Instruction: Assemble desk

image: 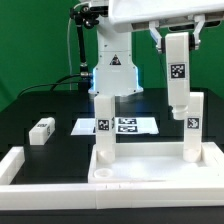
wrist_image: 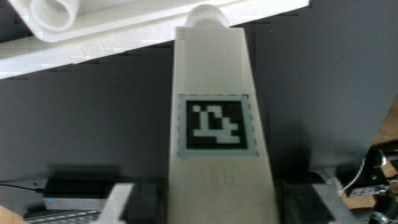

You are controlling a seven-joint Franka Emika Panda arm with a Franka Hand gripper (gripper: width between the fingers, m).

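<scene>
The desk's white tabletop panel (image: 150, 176) lies flat at the front of the black table. Two white leg blocks stand upright on it, one (image: 103, 125) towards the exterior view's left and one (image: 192, 125) towards its right. Up in the air, my gripper (image: 172, 36) is shut on a third leg block (image: 177, 72), which hangs upright with its tip just beside the right standing leg. In the wrist view this held leg (wrist_image: 217, 100) fills the middle, tag facing the camera, with my gripper (wrist_image: 217, 203) clamped on its sides. Another loose leg block (image: 42, 130) lies on the table at the left.
The marker board (image: 128, 126) lies flat behind the tabletop. White border rails (image: 18, 165) frame the work area at the front and sides. The robot's base (image: 112, 70) stands at the back, with cables to its left.
</scene>
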